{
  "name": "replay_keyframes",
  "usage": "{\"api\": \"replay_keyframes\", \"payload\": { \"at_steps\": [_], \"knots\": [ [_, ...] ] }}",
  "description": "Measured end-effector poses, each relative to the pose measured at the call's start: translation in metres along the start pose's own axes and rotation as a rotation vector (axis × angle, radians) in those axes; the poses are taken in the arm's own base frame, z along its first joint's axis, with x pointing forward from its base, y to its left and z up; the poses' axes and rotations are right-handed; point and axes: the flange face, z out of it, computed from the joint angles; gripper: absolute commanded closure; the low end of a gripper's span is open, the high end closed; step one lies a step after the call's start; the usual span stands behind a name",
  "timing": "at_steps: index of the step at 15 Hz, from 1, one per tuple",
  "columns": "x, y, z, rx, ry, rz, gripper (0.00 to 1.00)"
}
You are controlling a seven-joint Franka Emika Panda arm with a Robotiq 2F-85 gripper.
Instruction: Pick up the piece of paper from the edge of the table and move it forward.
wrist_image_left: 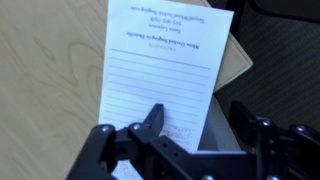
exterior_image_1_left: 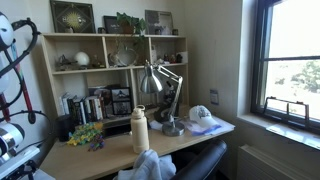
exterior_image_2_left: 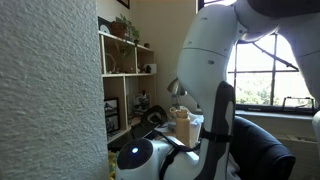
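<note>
In the wrist view a white lined sheet of paper [wrist_image_left: 160,70] with printed text at its top lies on the wooden table [wrist_image_left: 45,60]. Its right part overhangs the table's edge. My gripper [wrist_image_left: 198,122] is open just above the sheet's near right edge. One finger is over the paper and the other is over the dark floor beyond the edge. I cannot tell whether the fingers touch the sheet. The paper is hidden in both exterior views.
A tan corner [wrist_image_left: 236,66] shows under the paper's right side, with dark floor [wrist_image_left: 285,60] beyond. An exterior view shows a desk [exterior_image_1_left: 110,150] with a shelf unit [exterior_image_1_left: 110,60], lamp [exterior_image_1_left: 160,85], bottle [exterior_image_1_left: 140,130] and cap [exterior_image_1_left: 203,118]. The white robot arm [exterior_image_2_left: 215,60] fills an exterior view.
</note>
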Motion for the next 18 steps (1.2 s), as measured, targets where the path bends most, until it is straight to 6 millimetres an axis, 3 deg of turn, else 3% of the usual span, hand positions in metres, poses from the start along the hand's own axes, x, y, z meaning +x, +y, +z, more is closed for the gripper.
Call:
{"api": "replay_keyframes", "payload": {
  "at_steps": [4,8,13,18],
  "knots": [
    [0.0038,0.0056,0.0006,-0.012,-0.006,0.008,0.88],
    [0.0048,0.0049,0.0017,-0.011,-0.008,0.016,1.0],
    [0.0062,0.0024,0.0018,-0.013,-0.007,0.052,0.93],
    [0.0042,0.0076,-0.0079,-0.023,0.019,0.115,0.94]
  ]
}}
